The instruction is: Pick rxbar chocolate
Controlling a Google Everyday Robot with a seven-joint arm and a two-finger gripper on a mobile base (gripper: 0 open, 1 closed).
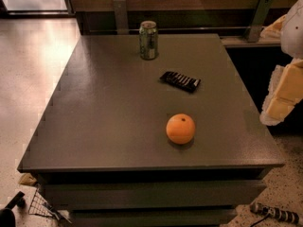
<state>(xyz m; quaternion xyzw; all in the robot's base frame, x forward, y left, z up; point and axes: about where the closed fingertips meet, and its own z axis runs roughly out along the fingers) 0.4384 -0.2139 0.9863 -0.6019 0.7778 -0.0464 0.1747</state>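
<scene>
The rxbar chocolate [180, 81] is a flat black wrapped bar with pale stripes. It lies on the grey table [104, 108], right of centre and towards the back. My gripper [280, 103] shows as a white and pale yellow shape at the right edge of the view. It hangs off the table's right side, well to the right of the bar and touching nothing.
A green drink can [148, 40] stands upright near the table's back edge, behind and left of the bar. An orange [180, 128] sits in front of the bar near the front edge. A wall rail runs behind the table. Small items lie on the floor below.
</scene>
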